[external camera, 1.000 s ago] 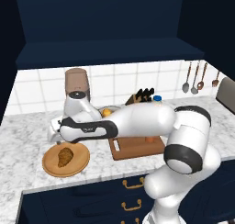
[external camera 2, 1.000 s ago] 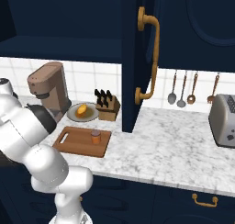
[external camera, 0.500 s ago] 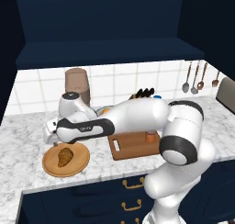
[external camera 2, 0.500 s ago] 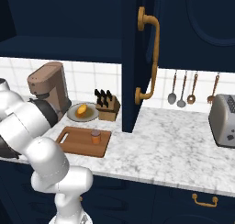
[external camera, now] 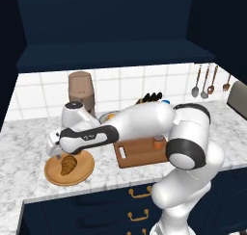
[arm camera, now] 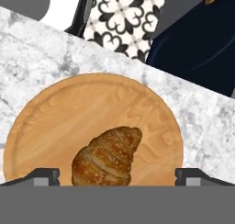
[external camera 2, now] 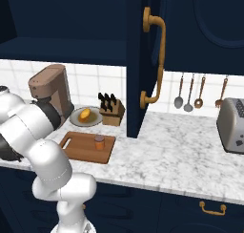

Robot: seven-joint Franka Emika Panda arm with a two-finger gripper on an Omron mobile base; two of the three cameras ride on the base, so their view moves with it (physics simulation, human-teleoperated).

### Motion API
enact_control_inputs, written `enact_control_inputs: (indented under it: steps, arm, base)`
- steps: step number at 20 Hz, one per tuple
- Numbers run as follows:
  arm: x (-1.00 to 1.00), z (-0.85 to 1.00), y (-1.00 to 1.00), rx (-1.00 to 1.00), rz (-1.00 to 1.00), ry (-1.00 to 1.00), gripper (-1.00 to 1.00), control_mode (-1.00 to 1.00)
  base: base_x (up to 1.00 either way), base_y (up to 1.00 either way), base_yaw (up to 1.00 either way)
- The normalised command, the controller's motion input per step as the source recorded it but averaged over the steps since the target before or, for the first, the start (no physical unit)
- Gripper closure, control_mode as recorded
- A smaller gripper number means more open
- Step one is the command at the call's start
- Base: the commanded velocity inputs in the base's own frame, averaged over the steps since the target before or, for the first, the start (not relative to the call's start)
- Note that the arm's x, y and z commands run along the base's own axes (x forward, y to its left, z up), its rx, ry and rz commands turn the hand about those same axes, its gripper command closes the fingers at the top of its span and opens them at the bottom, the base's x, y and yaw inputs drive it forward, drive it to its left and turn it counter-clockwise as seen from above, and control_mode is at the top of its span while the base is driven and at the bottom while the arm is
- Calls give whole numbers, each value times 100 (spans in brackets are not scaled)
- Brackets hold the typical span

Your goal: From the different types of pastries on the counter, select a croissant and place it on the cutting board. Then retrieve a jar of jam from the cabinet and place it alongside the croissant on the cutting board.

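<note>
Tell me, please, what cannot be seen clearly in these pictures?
- Croissant: in the hand view its lower end is cut off by the bottom edge.
- Gripper: in the left base view the white hand hides the fingertips.
- Cutting board: in the left base view the arm covers its far edge.
- Jar on the board: label too small, right base view.

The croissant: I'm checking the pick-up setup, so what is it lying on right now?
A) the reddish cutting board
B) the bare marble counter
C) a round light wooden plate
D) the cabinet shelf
C: the croissant lies on the round light wooden plate, which sits on the marble counter left of the cutting board; the open fingers straddle the pastry from above.
</note>
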Motion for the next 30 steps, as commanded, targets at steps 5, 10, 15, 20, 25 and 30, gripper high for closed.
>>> enact_control_inputs:
  steps: [5, 10, 15, 20, 25, 30]
  arm:
    - [0, -17, -7, 0, 0, 7, -100, -100]
    - [8, -16, 1, 0, -10, 9, -100, -100]
    - [0, -18, 12, -6, -21, 1, -100, -100]
    - [16, -4, 27, -6, -29, 0, -100, -100]
    - [33, 0, 0, 0, -21, 15, -100, -100]
    - [1, -2, 0, 1, -13, 24, -100, -100]
  base:
    - [0, 0, 0]
    - [0, 0, 0]
    - [0, 0, 0]
    - [0, 0, 0]
    - [0, 0, 0]
    - [0, 0, 0]
